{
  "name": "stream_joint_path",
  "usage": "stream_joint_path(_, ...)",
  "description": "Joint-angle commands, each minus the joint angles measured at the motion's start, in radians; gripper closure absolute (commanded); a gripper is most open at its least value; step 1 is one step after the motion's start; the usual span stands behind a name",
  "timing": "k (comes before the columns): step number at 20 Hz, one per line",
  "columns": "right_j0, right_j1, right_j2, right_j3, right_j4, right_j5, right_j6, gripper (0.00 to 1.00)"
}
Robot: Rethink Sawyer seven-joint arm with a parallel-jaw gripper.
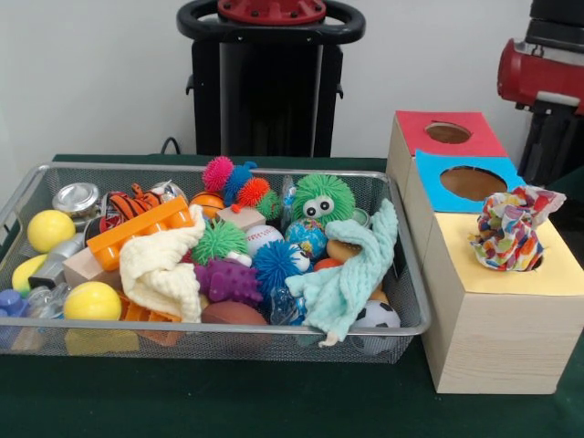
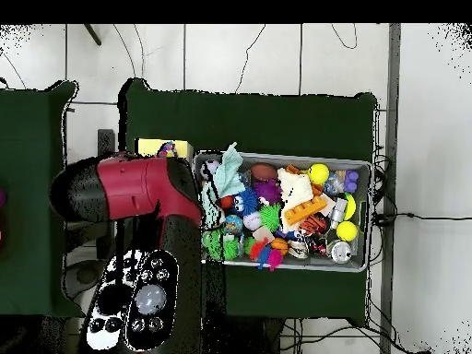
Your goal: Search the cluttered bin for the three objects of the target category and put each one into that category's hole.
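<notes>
Wire bin [image 1: 415, 301] packed with toys; cream cloth [image 1: 164, 269] and teal cloth [image 1: 351, 278] drape over them. Multicoloured cloth [image 1: 507, 233] is stuffed in the yellow box's hole [image 1: 540, 260], right of bin. Gripper ordered closed.

The bin [image 1: 401, 274] was wire mesh, the box [image 1: 497, 338] pale matt wood, the towel [image 1: 351, 274] soft nubby cloth, the can [image 1: 77, 198] shiny metal.

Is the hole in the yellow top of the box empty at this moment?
No, a multicoloured cloth is bunched in the yellow-topped box's hole and sticks up out of it.
</notes>
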Motion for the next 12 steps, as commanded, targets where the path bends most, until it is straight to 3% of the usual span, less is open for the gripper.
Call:
stream_joint_path(1,-0.019,0.06,0.0,-0.094,-0.056,0.17,0.039,1.0)
stream_joint_path(12,-0.06,0.098,0.04,-0.067,-0.082,0.121,0.004,1.0)
